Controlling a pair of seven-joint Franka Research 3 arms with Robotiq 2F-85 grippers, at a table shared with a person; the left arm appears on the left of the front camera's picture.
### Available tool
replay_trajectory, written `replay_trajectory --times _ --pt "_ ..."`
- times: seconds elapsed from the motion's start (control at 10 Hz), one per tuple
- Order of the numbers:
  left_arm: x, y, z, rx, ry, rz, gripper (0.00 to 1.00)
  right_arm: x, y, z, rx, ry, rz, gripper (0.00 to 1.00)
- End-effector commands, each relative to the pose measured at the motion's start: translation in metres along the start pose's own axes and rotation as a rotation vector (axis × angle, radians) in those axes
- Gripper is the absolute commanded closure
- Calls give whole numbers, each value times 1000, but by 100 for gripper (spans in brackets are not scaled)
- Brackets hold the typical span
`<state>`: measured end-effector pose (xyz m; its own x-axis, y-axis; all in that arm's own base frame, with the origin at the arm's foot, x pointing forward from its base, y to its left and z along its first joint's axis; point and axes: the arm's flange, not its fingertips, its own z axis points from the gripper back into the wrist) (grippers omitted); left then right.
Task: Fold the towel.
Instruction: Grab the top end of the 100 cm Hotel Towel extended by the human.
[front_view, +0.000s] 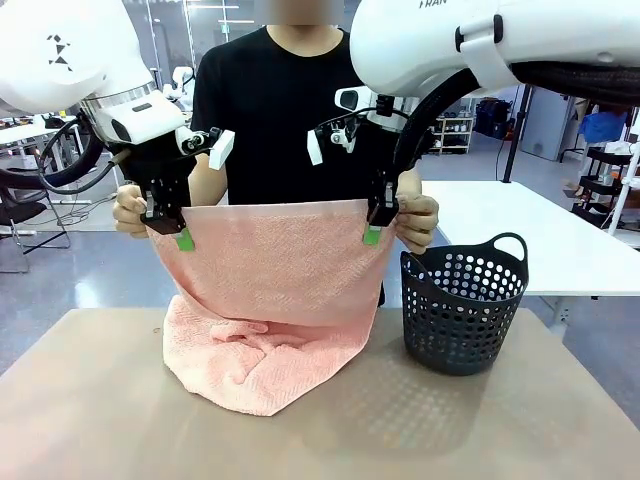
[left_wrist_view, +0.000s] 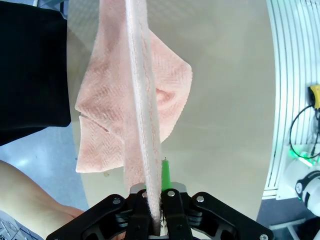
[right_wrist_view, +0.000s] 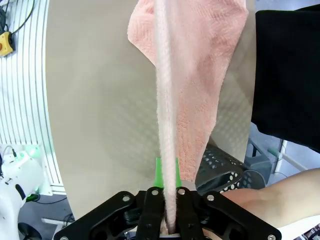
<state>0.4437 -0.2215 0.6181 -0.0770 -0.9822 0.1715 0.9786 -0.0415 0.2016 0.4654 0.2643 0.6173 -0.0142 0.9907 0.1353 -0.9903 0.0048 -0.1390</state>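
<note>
Both the left hand (front_view: 176, 234) and right hand (front_view: 373, 232) clamp the towel (front_view: 280, 275); arm lettering (front_view: 432, 4) reads "RAN".

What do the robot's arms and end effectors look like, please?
The left arm and right arm are white and rounded; the left bears a black geometric mark, black cables beside it. The left end effector and right end effector are black with green pads.
</note>
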Motion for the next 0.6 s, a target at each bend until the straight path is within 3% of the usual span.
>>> replay_trajectory --times 0.0,0.5 --pt "-2 -6 -2 16 -3 32 100 1 3 -4 -26 12 -17 100" --pt "-1 0 0 -1 1 9 100 0 0 0 -1 0 0 100"
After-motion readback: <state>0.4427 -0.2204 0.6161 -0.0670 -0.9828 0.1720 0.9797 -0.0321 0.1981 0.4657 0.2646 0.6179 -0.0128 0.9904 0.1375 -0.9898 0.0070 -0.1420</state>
